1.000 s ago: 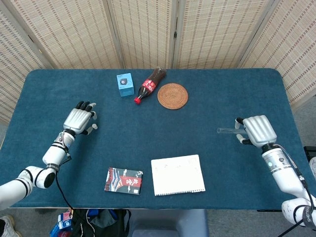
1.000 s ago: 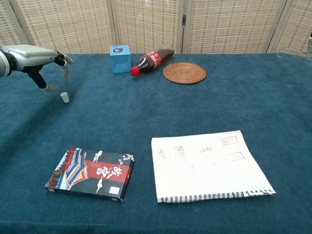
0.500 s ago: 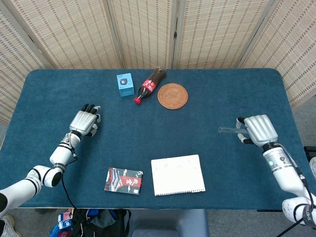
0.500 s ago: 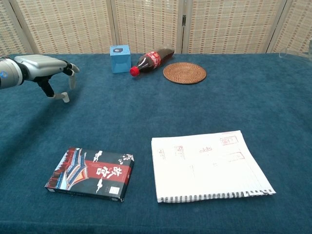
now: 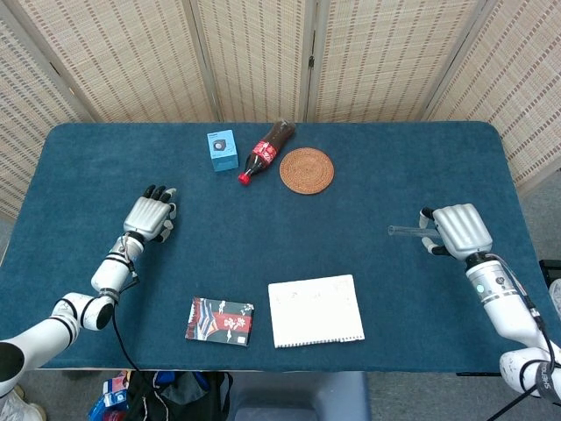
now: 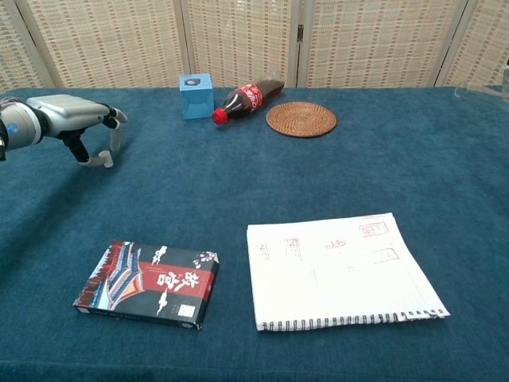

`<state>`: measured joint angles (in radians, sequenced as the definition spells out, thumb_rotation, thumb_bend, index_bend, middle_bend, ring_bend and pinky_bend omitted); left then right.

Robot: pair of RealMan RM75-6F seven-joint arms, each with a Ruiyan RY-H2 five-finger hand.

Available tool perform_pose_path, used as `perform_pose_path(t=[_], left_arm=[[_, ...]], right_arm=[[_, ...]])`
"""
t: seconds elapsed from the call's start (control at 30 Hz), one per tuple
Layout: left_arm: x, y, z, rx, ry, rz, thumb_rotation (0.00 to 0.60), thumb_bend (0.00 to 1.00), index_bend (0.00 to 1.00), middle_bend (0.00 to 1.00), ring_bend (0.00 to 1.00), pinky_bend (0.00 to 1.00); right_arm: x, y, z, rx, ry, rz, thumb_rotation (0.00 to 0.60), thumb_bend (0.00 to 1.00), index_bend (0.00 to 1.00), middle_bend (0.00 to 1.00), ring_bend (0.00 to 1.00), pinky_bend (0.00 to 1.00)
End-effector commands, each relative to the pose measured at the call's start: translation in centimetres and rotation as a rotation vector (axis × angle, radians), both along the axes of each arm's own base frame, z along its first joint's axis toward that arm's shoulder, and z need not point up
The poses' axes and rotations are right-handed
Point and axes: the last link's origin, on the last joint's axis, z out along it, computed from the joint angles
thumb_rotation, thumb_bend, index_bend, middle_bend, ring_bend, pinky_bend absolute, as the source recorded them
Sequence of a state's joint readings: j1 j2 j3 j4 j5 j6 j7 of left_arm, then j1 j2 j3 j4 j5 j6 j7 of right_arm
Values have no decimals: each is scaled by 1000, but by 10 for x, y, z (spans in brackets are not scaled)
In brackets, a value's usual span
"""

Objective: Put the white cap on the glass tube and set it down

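Note:
The small white cap [image 6: 106, 161] stands on the blue cloth at the left. My left hand [image 6: 73, 113] hovers low over it: the thumb tip reaches down beside the cap and the fingers [image 6: 117, 134] hang just above it, apart from it. In the head view the cap shows between the left thumb and fingers. My right hand [image 5: 458, 230] grips the clear glass tube [image 5: 404, 231] level above the table, its open end pointing left. Only the tube's tip [image 6: 477, 86] shows at the chest view's right edge.
A blue box [image 5: 222, 150], a lying cola bottle [image 5: 266, 151] and a round woven coaster [image 5: 307, 170] sit at the back. A dark printed box [image 5: 220, 320] and a white notebook [image 5: 316, 310] lie near the front edge. A folding screen stands behind the table.
My left hand has dropped lower and shifted over the cap, its fingers now coming down around it. The right hand and tube have barely moved.

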<state>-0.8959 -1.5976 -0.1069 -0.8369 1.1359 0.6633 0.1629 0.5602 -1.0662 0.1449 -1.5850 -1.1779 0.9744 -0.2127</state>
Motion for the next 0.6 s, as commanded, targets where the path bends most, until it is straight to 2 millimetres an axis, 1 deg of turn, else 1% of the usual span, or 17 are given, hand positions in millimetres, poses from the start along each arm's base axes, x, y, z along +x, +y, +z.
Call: perform_pose_path(t=[0.03, 0.3, 0.6], left_arm=[[-2, 0, 0, 1, 2, 3, 600, 328, 403, 0, 0, 0], [-4, 1, 1, 6, -13, 18, 600, 328, 407, 0, 0, 0], [-3, 3, 0, 14, -31, 19, 600, 328, 422, 0, 0, 0]], right_arm=[[0, 0, 0, 1, 0, 0, 600, 613, 875, 1000, 1000, 1000], [2, 0, 1, -3, 0, 2, 600, 613, 875, 1000, 1000, 1000], [2, 1, 2, -5, 2, -1, 600, 613, 875, 1000, 1000, 1000]])
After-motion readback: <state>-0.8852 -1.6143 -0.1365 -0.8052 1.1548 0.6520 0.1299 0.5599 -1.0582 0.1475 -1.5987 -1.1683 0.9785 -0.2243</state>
